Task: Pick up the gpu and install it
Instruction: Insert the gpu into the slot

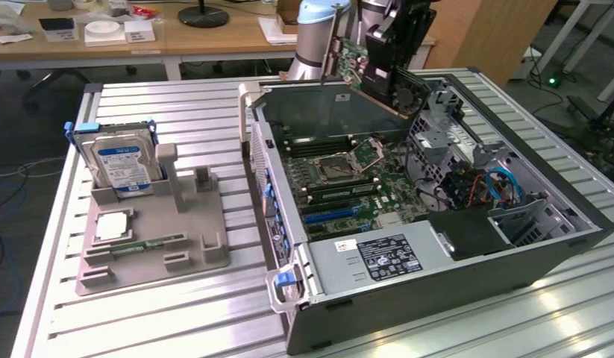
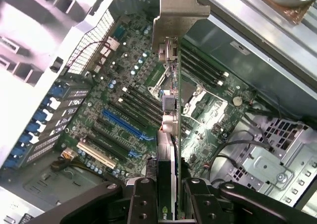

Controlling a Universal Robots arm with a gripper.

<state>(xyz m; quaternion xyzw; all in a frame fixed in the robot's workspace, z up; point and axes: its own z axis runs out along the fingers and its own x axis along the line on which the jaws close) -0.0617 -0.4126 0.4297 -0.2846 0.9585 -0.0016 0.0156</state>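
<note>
Case [image 1: 436,292] lies open on the slatted table [image 1: 167,317], filling the right half of the exterior view. You've got plenty crowding the inside. The power supply [image 1: 386,257] with its label sits at the near end. Blue cables [image 1: 500,186] loop beside the metal drive cage [image 1: 456,142] toward the exterior view's right.

On the exterior view's left, well apart from the case, the grey tray [image 1: 192,224] holds a hard drive [image 1: 122,160] standing upright. A square chip [image 1: 113,224] and a thin memory strip [image 1: 145,244] lie flat in front of it.

From the wrist view you're looking straight down the gpu [image 2: 168,149], edge-on, its metal bracket pointing away from the camera. The motherboard [image 2: 114,100] is spread beneath it. The blue slots [image 2: 126,127], the processor socket [image 2: 200,102] and the dark memory slots [image 2: 203,70] flank the card's line. Black cables [image 2: 237,140] trail near the cage [image 2: 267,159].

Your arm [image 1: 317,30] comes in at the top centre of the exterior view, behind the case's far wall. The claw [image 1: 384,43] points downward. The gpu [image 1: 365,68] hangs from it above the far end of the case, clear of the board, green face and black cooler showing. Its long edge slants down toward the exterior view's right.

Your claw [image 2: 168,189] is clenched on the gpu, one finger [image 2: 143,196] pressed to each face.
</note>
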